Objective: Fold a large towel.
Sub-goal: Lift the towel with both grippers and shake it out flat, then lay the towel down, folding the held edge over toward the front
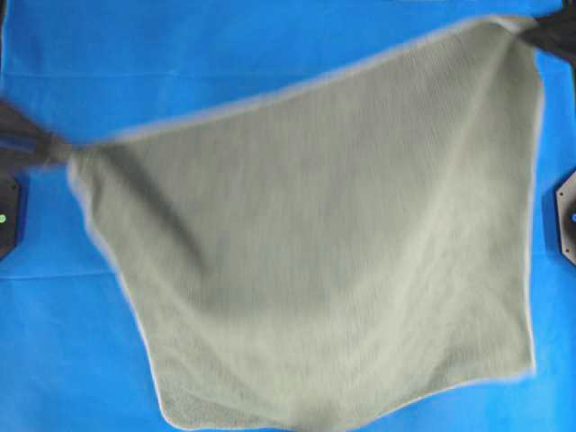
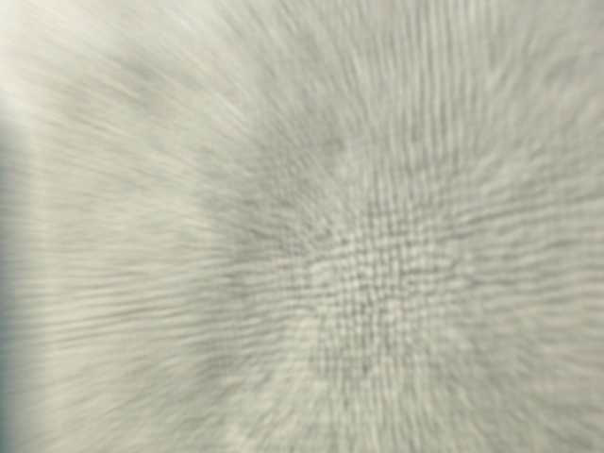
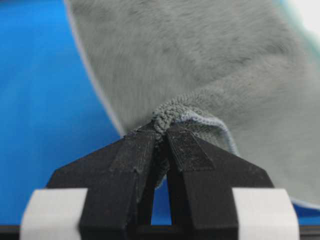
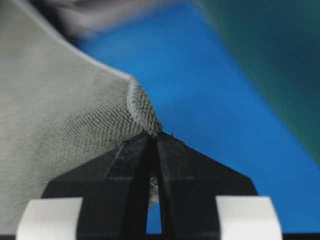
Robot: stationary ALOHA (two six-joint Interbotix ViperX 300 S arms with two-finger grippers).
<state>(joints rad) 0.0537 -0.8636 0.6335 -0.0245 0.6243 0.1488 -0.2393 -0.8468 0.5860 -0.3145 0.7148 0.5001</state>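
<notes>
The grey-green towel [image 1: 333, 243] hangs spread in the air above the blue table covering, stretched between two held corners. My left gripper [image 1: 54, 151] is shut on its left corner at the left edge of the overhead view; in the left wrist view the bunched corner [image 3: 172, 114] is pinched at the gripper's [image 3: 161, 131] tips. My right gripper [image 1: 531, 31] is shut on the towel's top right corner, and the right wrist view shows that corner [image 4: 145, 114] clamped at the gripper's [image 4: 152, 134] tips. The towel [image 2: 302, 226] fills the whole table-level view, blurred.
The blue table covering [image 1: 135, 54] lies under everything. Black arm bases sit at the left edge [image 1: 9, 216] and right edge [image 1: 567, 216] of the overhead view. A dark green surface [image 4: 280, 60] runs along the right of the right wrist view.
</notes>
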